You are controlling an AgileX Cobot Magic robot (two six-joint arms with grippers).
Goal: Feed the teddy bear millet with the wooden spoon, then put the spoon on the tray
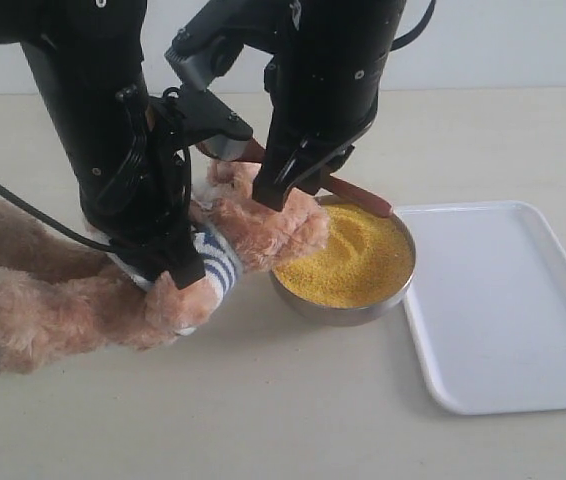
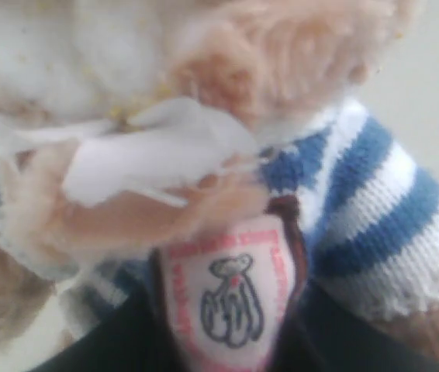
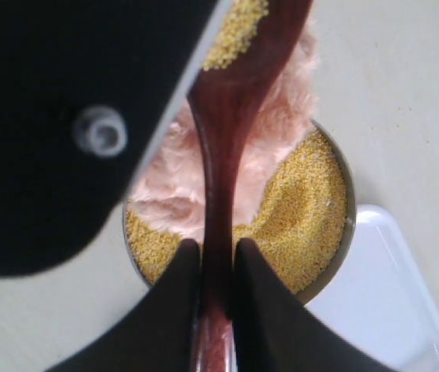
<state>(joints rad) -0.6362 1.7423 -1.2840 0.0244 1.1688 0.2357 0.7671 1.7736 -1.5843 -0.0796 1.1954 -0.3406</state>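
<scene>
Teddy bear (image 1: 263,230): torso clamped between left jaws. Wooden spoon (image 3: 235,101): handle pinched between right jaws above metal bowl (image 1: 343,312), millet (image 3: 235,31) on its tip.

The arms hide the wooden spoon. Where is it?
The right gripper holds the wooden spoon mid-scene in the exterior view, its loaded end over the teddy bear, its handle above the metal bowl's rim.

beige desk (image 1: 263,430): teddy bear (image 1: 53,300) lying left, metal bowl (image 1: 335,311) w/ millet (image 1: 358,265) mid, white tray (image 1: 508,310) just right of bowl.
</scene>
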